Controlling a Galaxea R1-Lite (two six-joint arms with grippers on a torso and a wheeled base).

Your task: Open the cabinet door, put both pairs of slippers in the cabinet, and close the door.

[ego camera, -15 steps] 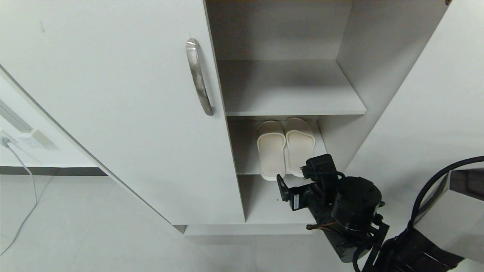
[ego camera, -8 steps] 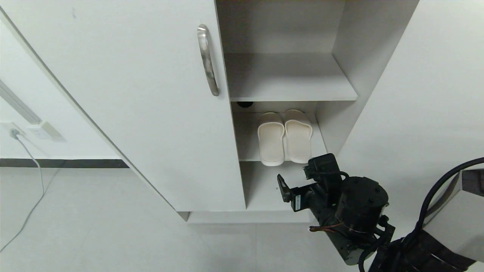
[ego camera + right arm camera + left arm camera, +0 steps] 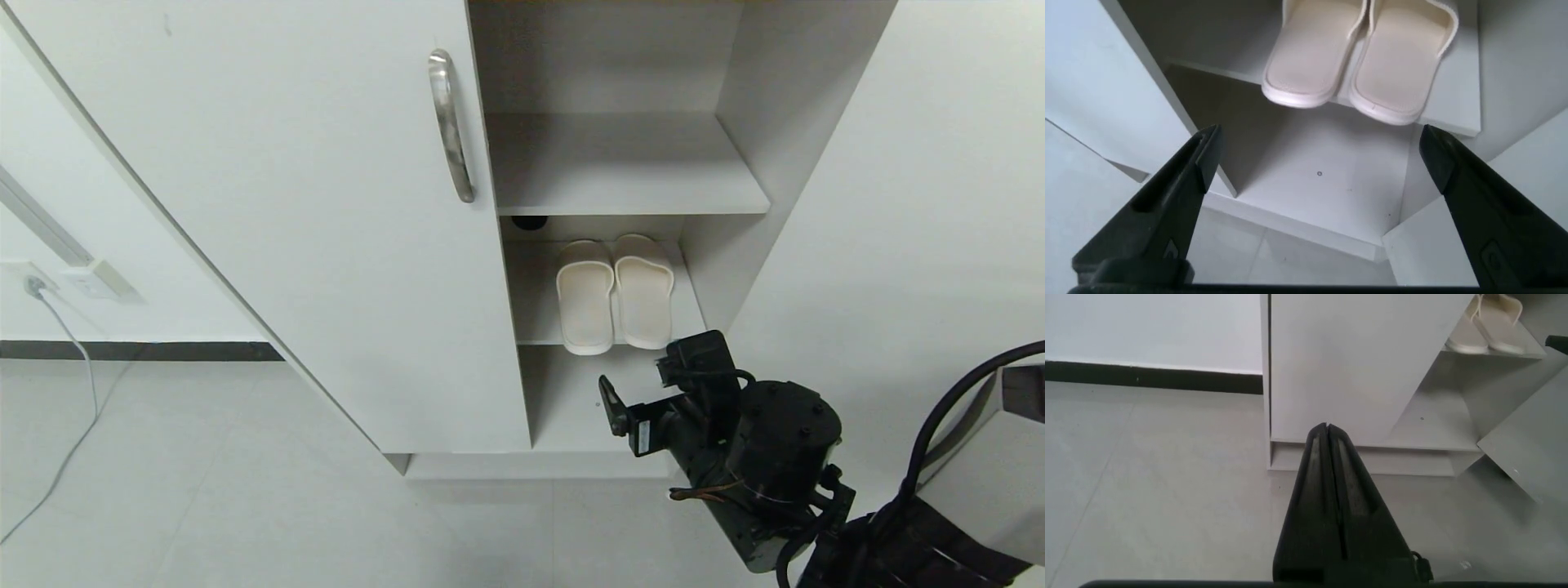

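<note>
One pair of cream slippers [image 3: 616, 294] lies side by side on the cabinet's middle shelf [image 3: 531, 327], toes inward. The same pair shows in the right wrist view [image 3: 1355, 57] and in the left wrist view [image 3: 1490, 331]. The cabinet's right door [image 3: 898, 245] stands swung open; the left door [image 3: 326, 204] is closed, with a metal handle [image 3: 449, 122]. My right gripper [image 3: 653, 384] hangs open and empty just in front of the bottom compartment [image 3: 1319, 171], below the slippers' heels. My left gripper [image 3: 1327, 437] is shut, low above the floor, pointing at the cabinet's base.
The upper shelf [image 3: 620, 163] and bottom compartment hold nothing. A wall socket [image 3: 33, 286] with a cable [image 3: 73, 408] running to the floor is at the far left. Light floor tiles [image 3: 286, 523] spread in front of the cabinet.
The head picture has shifted, so the camera has moved. The right gripper now appears in that picture a little below and clear of the slippers' heels, which it appeared to overlap before.
</note>
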